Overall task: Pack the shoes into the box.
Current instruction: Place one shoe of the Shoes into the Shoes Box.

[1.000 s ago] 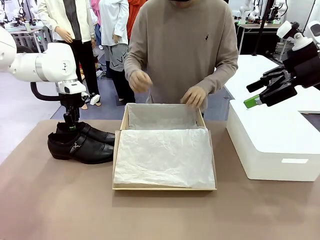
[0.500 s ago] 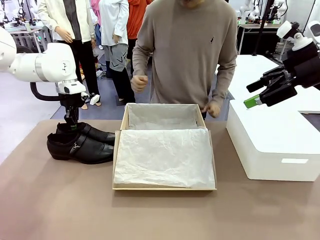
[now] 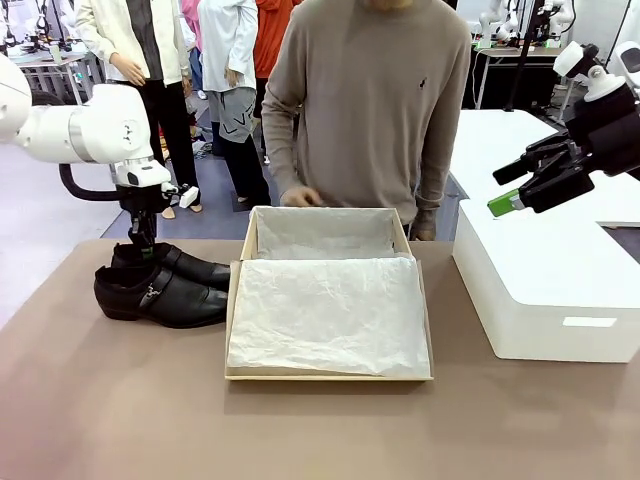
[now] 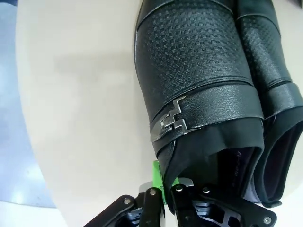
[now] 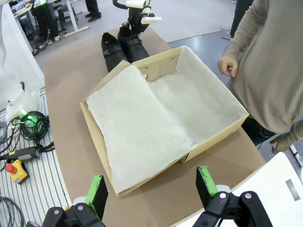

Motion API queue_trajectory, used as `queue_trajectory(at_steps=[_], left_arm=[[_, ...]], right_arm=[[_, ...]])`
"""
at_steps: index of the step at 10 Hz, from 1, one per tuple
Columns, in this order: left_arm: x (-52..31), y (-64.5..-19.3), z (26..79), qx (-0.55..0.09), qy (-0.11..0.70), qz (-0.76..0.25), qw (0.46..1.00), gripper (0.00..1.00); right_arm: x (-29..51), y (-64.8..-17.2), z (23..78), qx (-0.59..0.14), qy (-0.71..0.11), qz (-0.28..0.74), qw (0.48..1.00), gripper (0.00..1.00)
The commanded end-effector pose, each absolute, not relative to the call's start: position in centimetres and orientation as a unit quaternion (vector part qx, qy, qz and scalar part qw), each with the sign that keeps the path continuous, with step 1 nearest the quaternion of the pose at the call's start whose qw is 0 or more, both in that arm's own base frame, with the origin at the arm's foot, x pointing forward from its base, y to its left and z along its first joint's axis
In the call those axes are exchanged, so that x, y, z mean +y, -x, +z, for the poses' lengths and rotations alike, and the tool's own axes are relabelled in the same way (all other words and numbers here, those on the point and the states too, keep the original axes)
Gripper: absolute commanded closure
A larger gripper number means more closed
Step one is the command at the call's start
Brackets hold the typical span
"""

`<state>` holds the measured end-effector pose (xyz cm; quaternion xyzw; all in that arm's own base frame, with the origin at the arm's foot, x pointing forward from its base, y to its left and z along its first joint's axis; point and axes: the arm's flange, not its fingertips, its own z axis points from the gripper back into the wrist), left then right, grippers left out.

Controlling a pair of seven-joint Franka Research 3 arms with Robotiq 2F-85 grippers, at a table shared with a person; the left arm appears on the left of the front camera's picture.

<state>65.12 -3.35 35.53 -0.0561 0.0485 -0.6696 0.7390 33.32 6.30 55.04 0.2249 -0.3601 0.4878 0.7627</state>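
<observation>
The two glossy black shoes [image 3: 165, 290] lie side by side on the table, left of the box, toes pointing at it. My left gripper [image 3: 146, 252] comes straight down on their heel end. In the left wrist view it [image 4: 163, 194] is shut on the heel rim of the buckled shoe [image 4: 199, 80], with the other shoe [image 4: 274, 94] right beside it. The tan box [image 3: 232, 320] lies open in the middle, lined with white tissue paper [image 3: 325, 315]. My right gripper [image 3: 497, 192] hangs open high at the right, fingers [image 5: 204, 182] wide apart and holding nothing.
A large white box [image 3: 545, 280] stands at the right of the table. A person in a tan sweater [image 3: 370, 100] stands at the far edge with a hand [image 3: 300, 197] by the tan box's far rim. Mannequins stand farther off at the back left.
My left gripper has shut on the shoe's heel rim. The person has straightened up and lowered both hands to the table's far edge. My right arm has not moved.
</observation>
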Motion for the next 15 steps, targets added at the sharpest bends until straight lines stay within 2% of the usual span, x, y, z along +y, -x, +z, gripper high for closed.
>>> queue_trajectory(at_steps=[1,7,11,15], left_arm=[[-2.2,-65.4,38.0,0.022,0.035,-0.648,0.760,1.00],[0.2,-67.1,47.2,0.004,-0.043,-0.631,0.775,1.00],[-4.8,-64.5,52.2,0.008,-0.021,-0.618,0.786,1.00],[-10.8,-62.1,55.3,0.003,0.014,-0.638,0.770,1.00]], right_arm=[[6.2,-33.7,55.1,-0.370,-0.234,0.496,0.749,0.00],[6.2,-33.7,55.1,-0.370,-0.234,0.496,0.749,0.00],[6.2,-33.7,55.1,-0.370,-0.234,0.496,0.749,0.00],[6.2,-33.7,55.1,-0.370,-0.234,0.496,0.749,0.00]])
